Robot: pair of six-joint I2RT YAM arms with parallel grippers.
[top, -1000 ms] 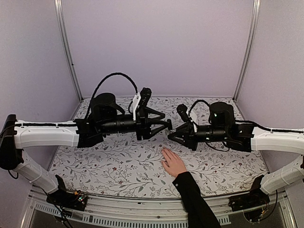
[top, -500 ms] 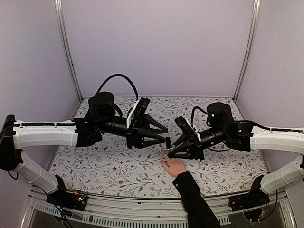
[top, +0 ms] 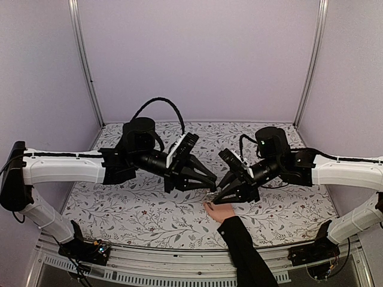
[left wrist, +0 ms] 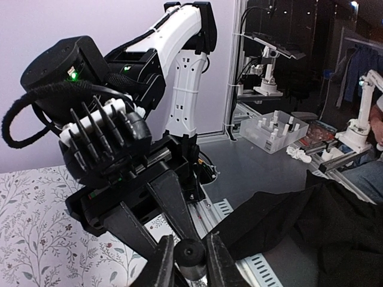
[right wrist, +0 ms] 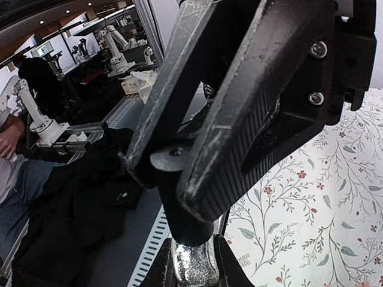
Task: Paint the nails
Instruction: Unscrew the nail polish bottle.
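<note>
A light-skinned hand (top: 221, 213) with a black sleeve (top: 245, 254) lies flat on the floral table near the front edge. Its nails are too small to make out, and the fingertips sit partly under the grippers. Just above the fingers, my right gripper (top: 215, 195) is shut on a small glittery bottle (right wrist: 192, 268), which stands upright between its jaws. The bottle's black cap (left wrist: 190, 254) points toward my left gripper (left wrist: 190, 264), whose jaws press on both sides of the cap. In the right wrist view the left gripper's fingers (right wrist: 251, 107) fill the upper frame over the cap (right wrist: 185, 203).
The floral tablecloth (top: 143, 209) covers the whole work surface. A metal rail (top: 179, 272) runs along the near edge, and lilac walls with metal posts (top: 84, 66) close in the sides and back. The sleeved arm crosses the front edge at centre right.
Both arms moved toward the front edge until the grippers met above the hand. My left gripper narrowed from open to closed around the bottle's cap. The right grip held.
</note>
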